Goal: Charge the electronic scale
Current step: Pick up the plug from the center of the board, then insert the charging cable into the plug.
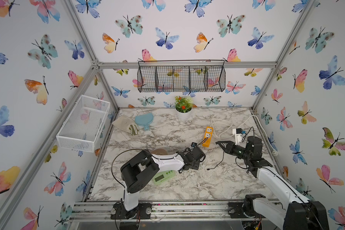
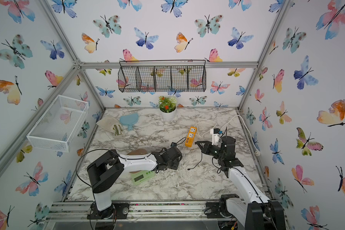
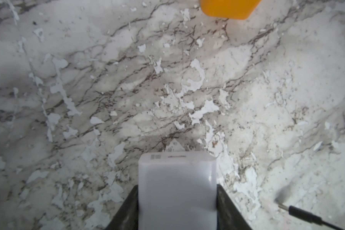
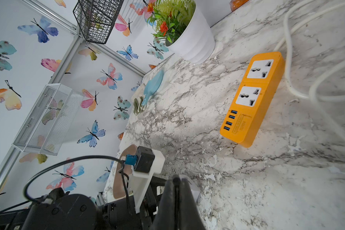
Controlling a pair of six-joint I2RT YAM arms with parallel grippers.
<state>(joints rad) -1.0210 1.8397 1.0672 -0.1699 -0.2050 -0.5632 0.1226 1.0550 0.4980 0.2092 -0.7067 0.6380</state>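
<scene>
Electronic scale [image 1: 163, 176] showing in both top views [image 2: 142, 177]: pale green body, greyish display, green buttons beside it. The beige-pink tray is peeking out only as a sliver past the arm, and any drawing on it is hidden.

The scale is lying behind the left gripper [image 3: 177, 187], under that arm's forearm and back toward its base, not touching the claw. The forearm is covering only its back edge. The right gripper [image 1: 218, 143] is sitting well apart from it, across the marble table [image 1: 157, 135].

Left fingers [image 3: 127, 209] are pressing both sides of the white charger cube [image 3: 176, 169], with the orange power strip [image 1: 207, 137] just ahead of the claw.

The right gripper's fingers [image 4: 167, 199] are lying flat together. A thin black cable [image 1: 217, 164] is trailing from below that claw, its plug end resting on the marble. Cannot tell whether the cable is pinched.
</scene>
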